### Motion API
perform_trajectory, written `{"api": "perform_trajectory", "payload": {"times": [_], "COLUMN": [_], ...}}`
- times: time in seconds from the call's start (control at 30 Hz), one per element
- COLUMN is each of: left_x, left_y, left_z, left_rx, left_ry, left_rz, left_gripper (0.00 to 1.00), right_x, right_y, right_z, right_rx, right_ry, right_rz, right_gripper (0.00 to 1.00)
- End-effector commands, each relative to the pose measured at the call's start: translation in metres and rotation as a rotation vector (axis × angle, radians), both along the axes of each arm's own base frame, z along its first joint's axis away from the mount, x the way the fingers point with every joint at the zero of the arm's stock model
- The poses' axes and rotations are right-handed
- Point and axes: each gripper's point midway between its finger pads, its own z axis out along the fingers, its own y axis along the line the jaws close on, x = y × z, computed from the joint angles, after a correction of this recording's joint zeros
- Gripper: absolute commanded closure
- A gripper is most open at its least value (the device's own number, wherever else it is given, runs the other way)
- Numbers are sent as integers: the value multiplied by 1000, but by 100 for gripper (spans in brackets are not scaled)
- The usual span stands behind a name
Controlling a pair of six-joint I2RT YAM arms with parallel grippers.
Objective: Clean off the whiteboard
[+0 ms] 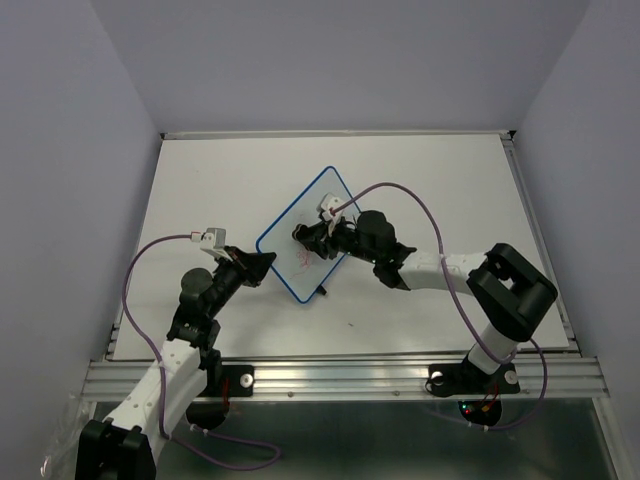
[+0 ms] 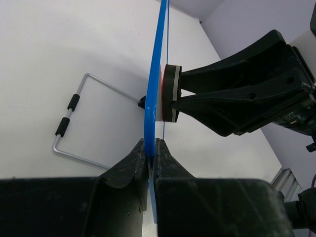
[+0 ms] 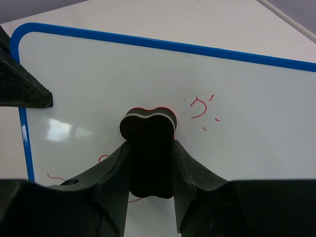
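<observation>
The whiteboard (image 1: 292, 218), white with a thin blue frame, stands tilted up off the table. My left gripper (image 1: 262, 262) is shut on its lower left edge; in the left wrist view the jaws (image 2: 152, 148) pinch the blue frame (image 2: 155, 89). My right gripper (image 3: 150, 158) is shut on a black eraser (image 3: 148, 133), which presses flat against the board face (image 3: 247, 98). Small red marks (image 3: 197, 106) lie right of the eraser, and more red lines (image 3: 57, 176) lie lower left. From the left wrist the eraser (image 2: 170, 94) shows touching the board.
A wire stand (image 2: 74, 118) with black sleeves juts from the board's back. The white tabletop (image 1: 450, 200) is bounded by grey walls and a metal rail (image 1: 350, 375) at the near edge. Purple cables loop over both arms.
</observation>
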Motion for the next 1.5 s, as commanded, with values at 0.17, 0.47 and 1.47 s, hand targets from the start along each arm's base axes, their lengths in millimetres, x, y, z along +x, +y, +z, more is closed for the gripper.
{"api": "perform_trajectory", "payload": {"times": [0.17, 0.47, 1.47], "left_x": [2, 1, 2], "left_y": [6, 6, 4], "left_z": [-16, -14, -15], "left_rx": [51, 50, 58], "left_ry": [55, 49, 52], "left_rz": [32, 31, 30], "left_gripper": [100, 100, 100], "right_x": [35, 80, 63], "right_y": [-17, -40, -13], "right_z": [28, 52, 14], "right_rx": [101, 188, 86], "right_ry": [-75, -89, 12], "right_rz": [-262, -434, -363], "right_gripper": [90, 89, 96]}}
